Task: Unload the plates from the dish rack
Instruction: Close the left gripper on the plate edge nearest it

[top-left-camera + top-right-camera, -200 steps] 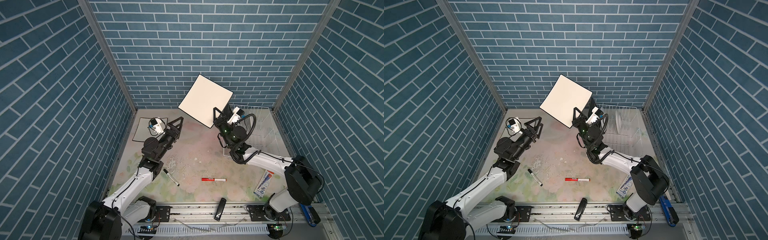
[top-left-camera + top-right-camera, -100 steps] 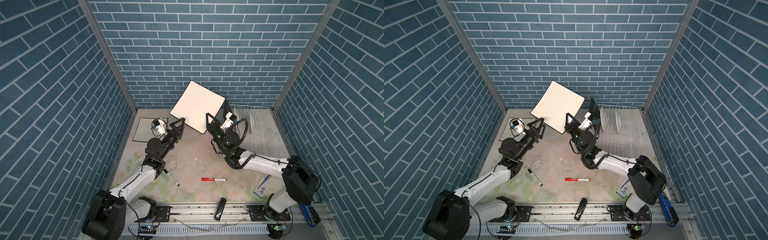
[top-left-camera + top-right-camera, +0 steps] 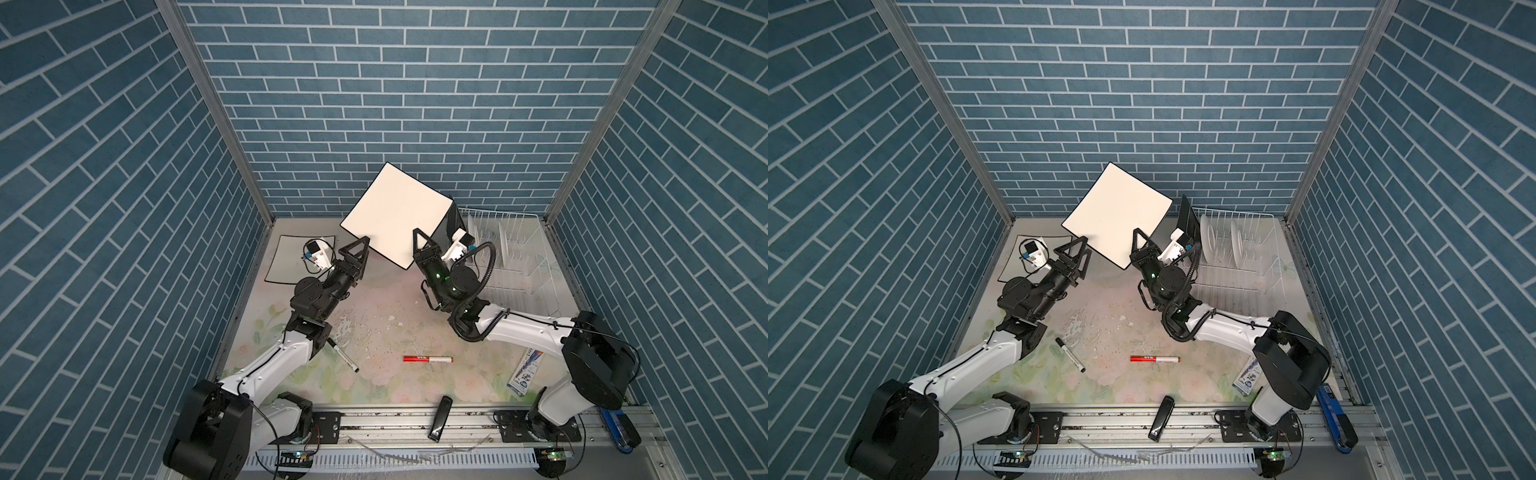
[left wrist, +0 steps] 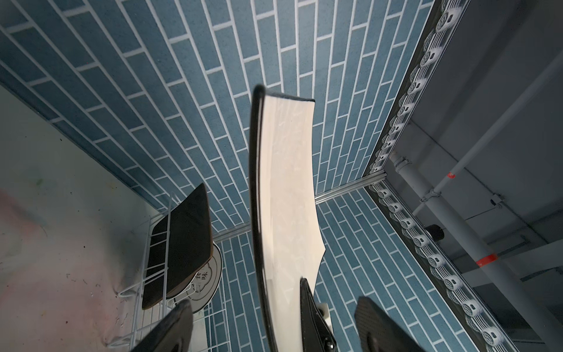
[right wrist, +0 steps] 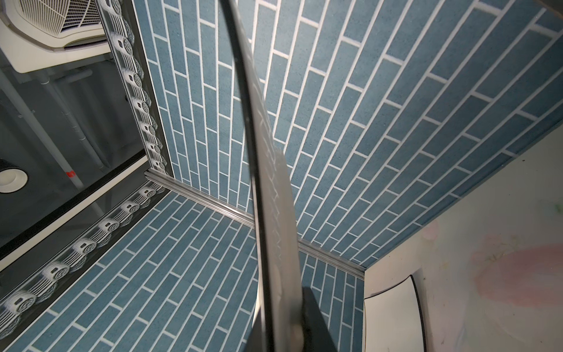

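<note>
A white plate (image 3: 286,262) was laid at the tabletop's far-left corner; a second plate (image 3: 395,216) was clamped by the right gripper (image 3: 417,236), left gripper (image 3: 360,246) spread wide; the dish rack (image 3: 521,266) was left part-full.

Robot lab cell: brick-patterned panels (image 3: 374,104), arms (image 3: 274,357) bolted to rail (image 3: 374,419)

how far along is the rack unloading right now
Done: one square white plate lies flat on the table, back left. In hand: the right gripper is shut on a second square plate, held in the air, its edge between the fingers of the open left gripper, seemingly a handover. Left: the black plate and at least two white plates stand in the dish rack.
</note>
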Robot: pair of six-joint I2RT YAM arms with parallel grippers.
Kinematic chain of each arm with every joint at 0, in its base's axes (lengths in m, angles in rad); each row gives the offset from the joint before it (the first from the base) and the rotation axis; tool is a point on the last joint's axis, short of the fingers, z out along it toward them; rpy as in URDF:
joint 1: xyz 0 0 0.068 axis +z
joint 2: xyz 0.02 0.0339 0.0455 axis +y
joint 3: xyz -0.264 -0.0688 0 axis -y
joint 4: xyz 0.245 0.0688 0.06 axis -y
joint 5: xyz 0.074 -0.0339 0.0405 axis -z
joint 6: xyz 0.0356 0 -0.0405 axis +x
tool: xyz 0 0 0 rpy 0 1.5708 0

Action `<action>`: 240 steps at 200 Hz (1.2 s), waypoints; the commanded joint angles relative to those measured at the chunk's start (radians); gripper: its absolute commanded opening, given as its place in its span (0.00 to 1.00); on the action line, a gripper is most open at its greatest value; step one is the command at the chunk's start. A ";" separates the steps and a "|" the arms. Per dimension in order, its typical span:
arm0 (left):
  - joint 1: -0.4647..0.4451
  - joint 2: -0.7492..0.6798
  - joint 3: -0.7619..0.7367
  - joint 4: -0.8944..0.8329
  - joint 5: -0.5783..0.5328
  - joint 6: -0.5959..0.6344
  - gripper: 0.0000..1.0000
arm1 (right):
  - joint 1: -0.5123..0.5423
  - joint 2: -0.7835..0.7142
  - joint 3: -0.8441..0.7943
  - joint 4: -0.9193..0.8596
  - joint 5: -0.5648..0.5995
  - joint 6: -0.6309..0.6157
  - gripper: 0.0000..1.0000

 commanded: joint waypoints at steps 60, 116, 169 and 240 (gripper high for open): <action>-0.011 0.108 -0.013 0.237 0.005 -0.074 0.75 | 0.034 0.016 0.027 0.253 -0.013 0.096 0.00; -0.011 0.119 -0.030 0.262 -0.019 -0.060 0.54 | 0.044 0.033 0.036 0.257 0.000 0.098 0.00; -0.011 0.124 -0.027 0.266 -0.016 -0.054 0.43 | 0.048 0.055 0.057 0.254 -0.016 0.104 0.00; -0.011 0.114 -0.026 0.234 -0.020 -0.040 0.37 | 0.049 0.069 0.076 0.250 -0.038 0.114 0.00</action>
